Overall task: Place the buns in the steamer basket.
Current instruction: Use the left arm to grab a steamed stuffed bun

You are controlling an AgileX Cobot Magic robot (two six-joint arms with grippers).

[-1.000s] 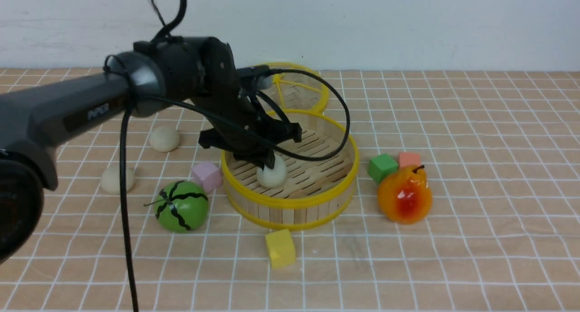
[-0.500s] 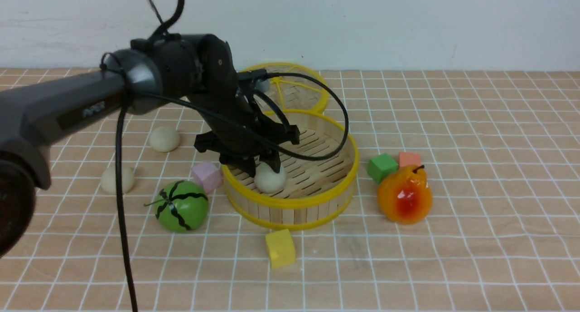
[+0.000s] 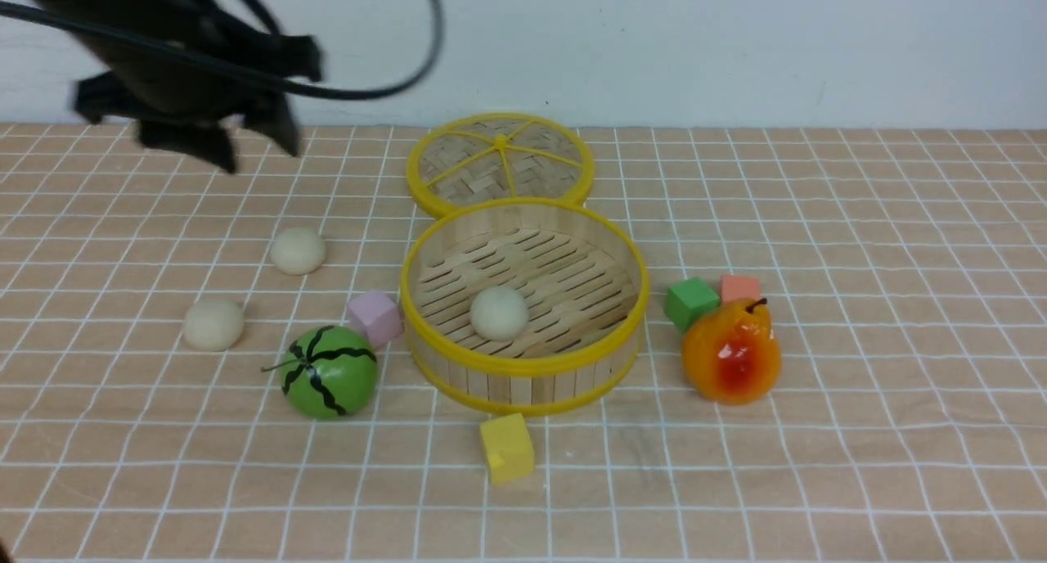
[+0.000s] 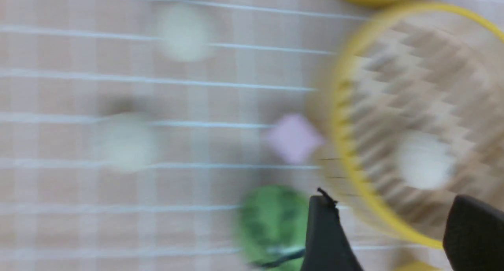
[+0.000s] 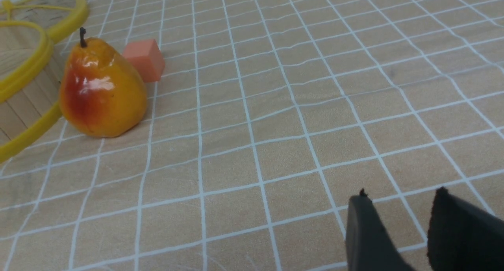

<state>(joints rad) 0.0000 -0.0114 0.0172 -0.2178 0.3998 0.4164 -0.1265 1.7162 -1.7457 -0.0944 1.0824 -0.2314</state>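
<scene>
One off-white bun (image 3: 499, 313) lies on the slatted floor of the round bamboo steamer basket (image 3: 523, 365). Two more buns (image 3: 298, 250) (image 3: 213, 325) rest on the cloth to the basket's left. My left gripper (image 3: 255, 150) hangs high at the back left, open and empty, well away from all of them. Its blurred wrist view shows the basket rim (image 4: 346, 145), the bun inside (image 4: 423, 160) and both loose buns (image 4: 183, 32) (image 4: 126, 143). My right gripper (image 5: 401, 202) shows only in its wrist view, open over bare cloth, right of the basket.
The woven lid (image 3: 500, 165) lies flat behind the basket. A green watermelon toy (image 3: 329, 371) and pink cube (image 3: 374, 317) sit by the basket's left side, with a yellow cube (image 3: 506, 447) in front. A green cube (image 3: 689, 301), orange cube (image 3: 739, 287) and pear (image 3: 730, 351) stand at its right.
My left gripper opened and let go of the bun in the basket, then rose and swung fast to the back left. The bun stays on the basket floor.
</scene>
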